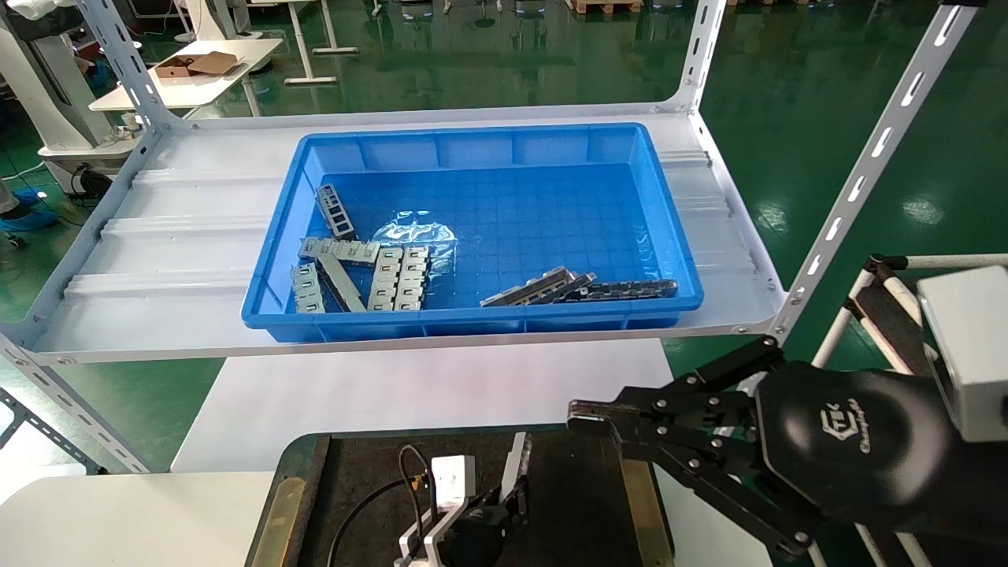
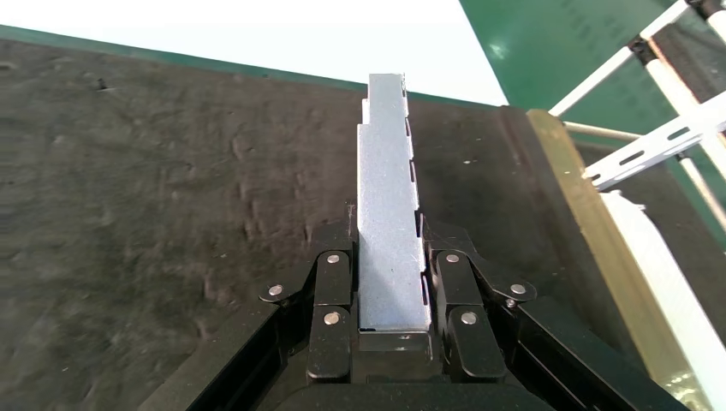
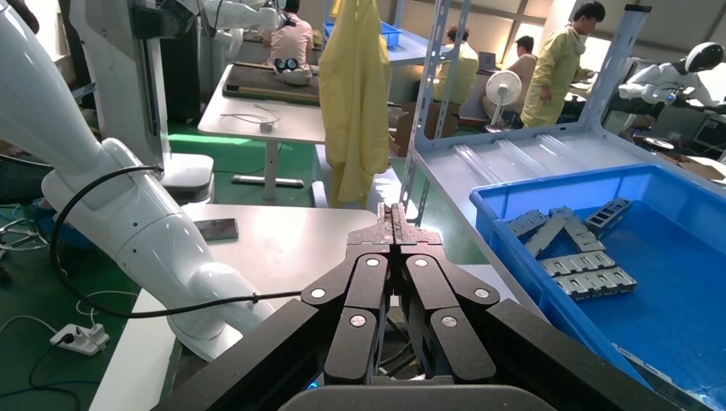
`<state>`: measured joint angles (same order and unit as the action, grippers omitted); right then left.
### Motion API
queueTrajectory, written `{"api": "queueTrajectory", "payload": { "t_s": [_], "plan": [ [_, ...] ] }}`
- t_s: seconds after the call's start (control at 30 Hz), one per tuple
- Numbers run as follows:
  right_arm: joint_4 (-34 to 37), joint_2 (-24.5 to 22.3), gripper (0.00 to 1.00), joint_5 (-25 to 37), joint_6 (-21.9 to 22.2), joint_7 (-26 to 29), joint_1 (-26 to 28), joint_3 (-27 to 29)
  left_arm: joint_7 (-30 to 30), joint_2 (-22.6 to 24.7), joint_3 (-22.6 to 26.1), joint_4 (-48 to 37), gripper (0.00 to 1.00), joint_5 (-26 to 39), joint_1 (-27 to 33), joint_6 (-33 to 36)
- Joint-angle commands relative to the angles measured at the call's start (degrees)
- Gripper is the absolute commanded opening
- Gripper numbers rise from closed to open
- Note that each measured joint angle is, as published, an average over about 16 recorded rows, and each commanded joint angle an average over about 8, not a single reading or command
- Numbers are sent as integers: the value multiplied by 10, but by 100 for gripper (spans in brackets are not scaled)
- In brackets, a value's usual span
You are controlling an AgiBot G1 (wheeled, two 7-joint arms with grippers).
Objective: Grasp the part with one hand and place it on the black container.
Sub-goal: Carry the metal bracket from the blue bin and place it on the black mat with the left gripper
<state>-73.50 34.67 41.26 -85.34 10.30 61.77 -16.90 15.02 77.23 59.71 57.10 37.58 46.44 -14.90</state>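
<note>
- Nearest the head camera, low in its view, the left gripper (image 1: 516, 496) sits over the black container (image 1: 583, 504), its fingers clamped on the part (image 1: 516, 465).
- From the left wrist view the grip is plain: the left gripper (image 2: 391, 274) has a finger (image 2: 332, 291) pressed to each long side of the part (image 2: 389, 223), a narrow grey metal bracket with stepped edges, which juts out beyond the fingertips.
- That bracket hangs above the matt, felt-like floor of the black container (image 2: 171, 197) (whether its far end touches the floor cannot be told); a brass-coloured side strip (image 2: 591, 248) runs along the tray edge nearby.
- Off to the robot's right, the right gripper (image 1: 579, 417) is held level just past the tray's right edge, well apart from the bracket; in its own wrist view the right gripper (image 3: 394, 224) shows both fingertips pressed together with nothing between them.
- Beyond the tray, on a pale metal shelf (image 1: 181, 236), stands a blue plastic bin (image 1: 472, 150) holding more grey brackets (image 1: 398, 276) in its near-left part, and a darker slotted strip (image 1: 630, 290) lying against its front wall.
</note>
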Motion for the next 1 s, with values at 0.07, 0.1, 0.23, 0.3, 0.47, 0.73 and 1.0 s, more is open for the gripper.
{"api": "queueTrajectory", "payload": {
  "t_s": [0.07,0.1,0.23,0.3,0.47,0.73,1.0],
  "plan": [
    [0,0,0,0,0,0,0,0,1,2,9,3,0,-2,1,-18],
    [0,0,0,0,0,0,0,0,2,2,13,4,0,-4,2,-23],
    [0,0,0,0,0,0,0,0,8,2,27,8,0,-11,4,-41],
    [0,0,0,0,0,0,0,0,10,2,33,10,0,-16,5,-50],
    [0,0,38,0,0,0,0,0,18,3,49,12,5,-27,10,-71],
    [0,0,100,-1,0,0,0,-1,33,2,72,13,90,-43,19,-87],
    [0,0,100,-1,0,-1,0,-1,48,2,91,12,100,-50,28,-93]
  ]
}}
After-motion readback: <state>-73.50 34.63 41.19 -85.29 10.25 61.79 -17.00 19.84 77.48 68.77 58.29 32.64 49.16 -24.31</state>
